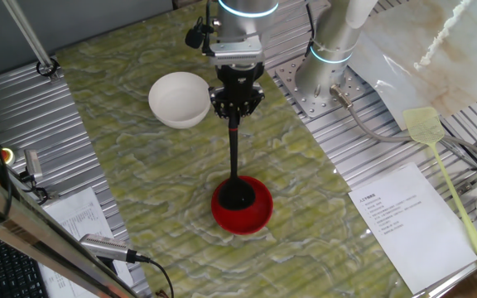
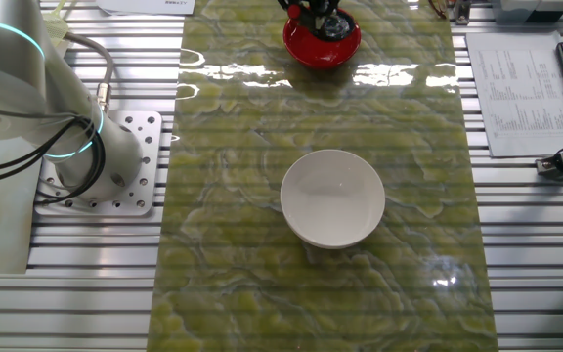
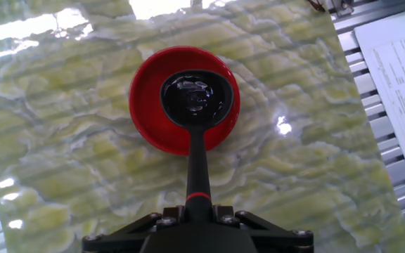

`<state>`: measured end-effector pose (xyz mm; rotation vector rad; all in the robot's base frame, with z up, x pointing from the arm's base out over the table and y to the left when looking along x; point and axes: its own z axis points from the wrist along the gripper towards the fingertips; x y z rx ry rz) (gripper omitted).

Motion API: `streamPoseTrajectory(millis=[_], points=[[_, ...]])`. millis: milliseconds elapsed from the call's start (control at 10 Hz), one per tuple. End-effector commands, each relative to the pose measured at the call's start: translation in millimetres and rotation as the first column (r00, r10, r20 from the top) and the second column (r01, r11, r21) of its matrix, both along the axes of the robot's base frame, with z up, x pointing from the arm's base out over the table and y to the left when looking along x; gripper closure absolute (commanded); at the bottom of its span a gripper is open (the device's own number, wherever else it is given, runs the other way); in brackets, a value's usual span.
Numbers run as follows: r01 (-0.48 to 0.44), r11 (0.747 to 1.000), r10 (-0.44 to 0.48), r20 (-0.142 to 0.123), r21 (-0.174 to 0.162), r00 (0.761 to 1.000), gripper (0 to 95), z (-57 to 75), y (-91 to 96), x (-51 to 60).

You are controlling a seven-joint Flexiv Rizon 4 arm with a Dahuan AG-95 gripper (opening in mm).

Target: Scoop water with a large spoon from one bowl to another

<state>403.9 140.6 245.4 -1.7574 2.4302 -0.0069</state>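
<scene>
Scoop step: large spoon (image 3: 194,105) dipped in red bowl (image 3: 146,119).
Tool (image 1: 236,106) clamped on the handle top; scoop shows a wet sheen. White bowl (image 1: 179,99) at 10 o'clock on the desk (image 1: 139,174). Next, I judge: lift level, carry over.

The spoon's (image 1: 235,157) scoop sits inside one bowl (image 1: 242,207), its handle rising to the gripper (image 1: 235,109) above. The other bowl (image 1: 180,99) stands apart on the table (image 1: 139,165), beside the gripper.
</scene>
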Motion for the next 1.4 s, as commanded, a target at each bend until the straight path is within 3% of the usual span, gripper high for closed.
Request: streamPoseTrajectory(millis=[100,1400], points=[[0.003,1.000,-0.003,0.000,-0.015,1.000,95.0,0.2,-0.5,-0.5],[0.009,1.000,-0.009,0.005,-0.022,1.000,95.0,0.4,-7.4,0.0]])
